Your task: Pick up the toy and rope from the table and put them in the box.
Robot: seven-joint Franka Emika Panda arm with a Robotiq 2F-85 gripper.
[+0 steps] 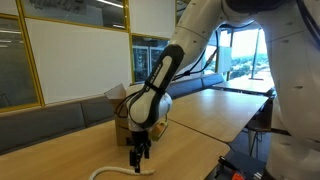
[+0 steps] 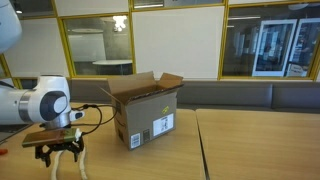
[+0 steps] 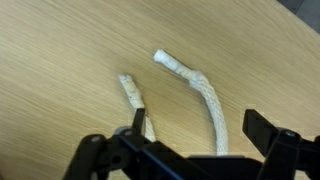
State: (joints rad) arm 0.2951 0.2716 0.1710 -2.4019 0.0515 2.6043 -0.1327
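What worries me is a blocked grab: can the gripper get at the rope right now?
Probably yes: the gripper hangs open just above the rope, which lies on bare table between the fingers in the wrist view, with nothing over it.

In the wrist view, both strands of the rope (image 3: 205, 95) are covered at the bottom by the gripper (image 3: 195, 128), whose body is cut off by the lower edge. In an exterior view, the box (image 1: 118, 108) is largely hidden behind the arm (image 1: 160, 75), and the rope's end is lost near the bottom edge. The box's inside is concealed by its walls in that view.
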